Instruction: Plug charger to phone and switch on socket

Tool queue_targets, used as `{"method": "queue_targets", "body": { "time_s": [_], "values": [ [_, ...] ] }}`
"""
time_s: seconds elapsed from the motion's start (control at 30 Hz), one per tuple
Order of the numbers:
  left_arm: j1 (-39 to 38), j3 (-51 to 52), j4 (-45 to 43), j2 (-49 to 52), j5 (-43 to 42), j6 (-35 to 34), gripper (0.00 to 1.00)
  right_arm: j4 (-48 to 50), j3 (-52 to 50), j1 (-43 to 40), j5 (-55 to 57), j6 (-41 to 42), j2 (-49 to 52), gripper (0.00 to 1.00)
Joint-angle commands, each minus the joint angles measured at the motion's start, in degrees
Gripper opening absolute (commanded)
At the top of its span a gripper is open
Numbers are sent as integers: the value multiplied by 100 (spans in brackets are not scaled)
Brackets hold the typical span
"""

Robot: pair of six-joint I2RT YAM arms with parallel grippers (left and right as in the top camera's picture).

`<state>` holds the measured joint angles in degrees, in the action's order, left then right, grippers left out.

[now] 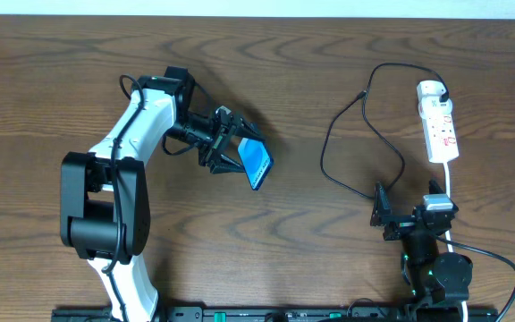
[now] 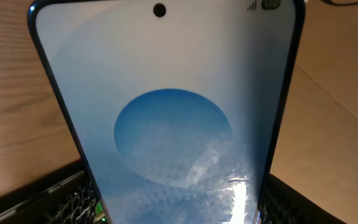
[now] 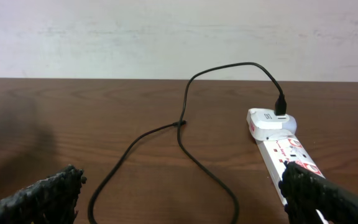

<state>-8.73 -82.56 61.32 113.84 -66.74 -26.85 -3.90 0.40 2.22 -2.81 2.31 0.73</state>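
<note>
The phone (image 1: 259,164) sits between the two fingers of the left claw (image 1: 239,148), just left of the middle of the overhead frame. It is pinched at its lower end and tilted, with its blue screen facing up and back toward the claw. In the left wrist view the phone (image 2: 166,124) fills a little over half the frame. Its bottom edge is cut off and only slivers of the black fingers (image 2: 67,199) show at the lower corners. The right claw (image 1: 408,213) is at the lower right of the overhead frame, spread wide and holding nothing. The black cable (image 1: 325,159) loops across the table (image 1: 329,268) just above and left of it. The power strip (image 1: 442,131) lies at the upper right, above this claw. A white adapter (image 1: 431,89) is plugged into the strip's far end, and the strip's thick white cord (image 1: 449,179) runs down past the claw. In the right wrist view both strands of the cable (image 3: 185,124) run off the bottom edge between the spread fingers of the right claw (image 3: 182,190), and its tip shows where the cable crosses itself. One finger covers the near end of the power strip (image 3: 284,152). There are two claws, one phone, one cable, one adapter (image 3: 269,122) and one power strip.
</note>
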Motion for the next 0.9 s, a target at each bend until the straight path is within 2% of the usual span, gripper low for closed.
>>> {"method": "queue_targets", "body": {
  "time_s": [0.0,0.87],
  "values": [
    [-7,20,37,-179,-485,2,56,-24,-9,28,31,-26,-9,99],
    [-7,20,35,-179,-479,-260,56,-24,-9,28,31,-26,-9,99]
  ]
}}
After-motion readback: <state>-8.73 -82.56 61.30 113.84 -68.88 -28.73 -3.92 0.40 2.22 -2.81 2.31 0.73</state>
